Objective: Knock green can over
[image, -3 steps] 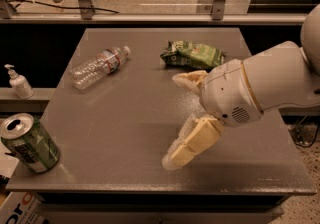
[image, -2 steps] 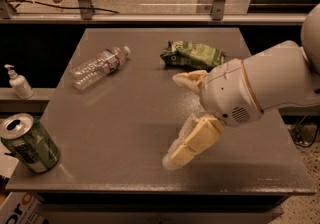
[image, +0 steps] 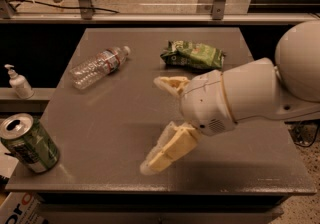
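Note:
The green can (image: 27, 142) stands upright at the table's front left corner, tilted slightly in view, silver top with pull-tab showing. My gripper (image: 156, 124) hangs over the middle of the grey table (image: 125, 118), well to the right of the can. Its two cream fingers are spread wide apart, one finger (image: 171, 84) farther back and the other finger (image: 167, 149) nearer the front edge. Nothing is between them.
A clear plastic bottle (image: 97, 67) lies on its side at the back left. A green foil snack bag (image: 193, 55) lies flat at the back centre. A white pump bottle (image: 18, 82) stands on a ledge left of the table.

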`<state>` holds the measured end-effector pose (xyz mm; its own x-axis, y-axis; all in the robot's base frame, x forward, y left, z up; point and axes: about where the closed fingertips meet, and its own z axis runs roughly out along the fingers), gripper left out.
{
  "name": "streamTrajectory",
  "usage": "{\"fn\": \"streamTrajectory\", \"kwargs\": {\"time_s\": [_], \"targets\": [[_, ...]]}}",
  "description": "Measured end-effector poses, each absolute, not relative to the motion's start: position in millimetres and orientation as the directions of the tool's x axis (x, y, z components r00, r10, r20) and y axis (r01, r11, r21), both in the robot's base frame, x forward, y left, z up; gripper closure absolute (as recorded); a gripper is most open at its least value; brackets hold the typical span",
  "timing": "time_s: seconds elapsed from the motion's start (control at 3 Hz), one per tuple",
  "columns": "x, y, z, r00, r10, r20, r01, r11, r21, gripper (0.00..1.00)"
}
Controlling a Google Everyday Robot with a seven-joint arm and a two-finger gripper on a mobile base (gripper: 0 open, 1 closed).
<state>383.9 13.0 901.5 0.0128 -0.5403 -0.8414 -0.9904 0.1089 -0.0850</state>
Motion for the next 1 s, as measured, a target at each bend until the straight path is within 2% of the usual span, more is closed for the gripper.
{"fn": "streamTrajectory", "kwargs": {"time_s": [1.0], "targets": [[378,145,862,0.023,-0.367,-0.930,-0.999,0.025,-0.034,0.00]]}}
